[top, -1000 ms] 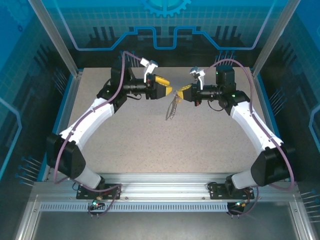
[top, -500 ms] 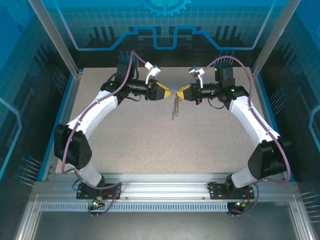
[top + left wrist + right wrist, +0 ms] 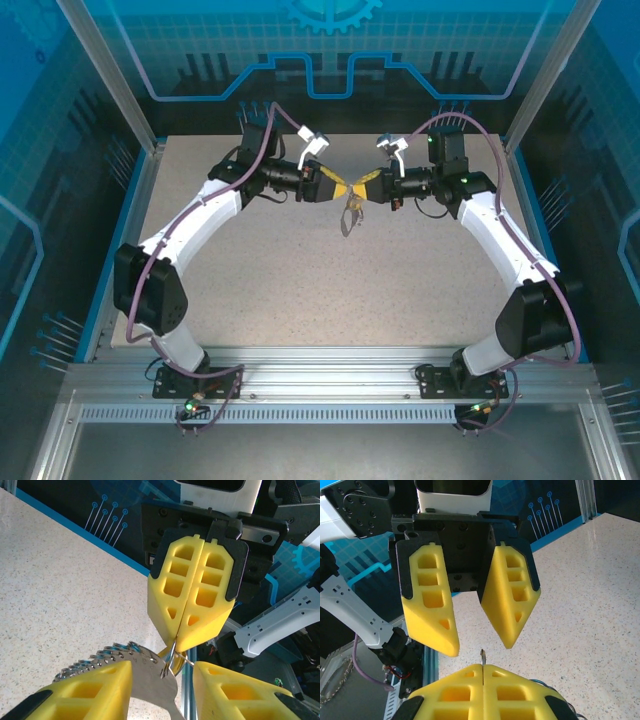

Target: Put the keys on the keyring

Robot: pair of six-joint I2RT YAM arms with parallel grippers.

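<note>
My right gripper (image 3: pixel 362 186) is shut on the keyring's thin wire ring (image 3: pixel 172 655), whose edge pokes out above my closed pads (image 3: pixel 482 656). The rest of the keyring (image 3: pixel 349 212) hangs below over the table. A flat silvery metal piece (image 3: pixel 145 682) with a row of chain links (image 3: pixel 100 657) lies between the fingers of my left gripper (image 3: pixel 162 669). That gripper (image 3: pixel 338 187) is open, tip to tip with the right one, its jaws straddling the ring without touching it. A scrap of gold (image 3: pixel 165 653) shows behind the ring; I cannot tell if it is the key.
Both grippers meet above the speckled table (image 3: pixel 300 280), toward its back middle. Blue enclosure walls (image 3: pixel 330 60) stand close behind, and aluminium posts (image 3: pixel 110 80) rise at the back corners.
The left gripper has moved down a little, and the two tips now meet. The hanging keyring has shifted slightly with them.
</note>
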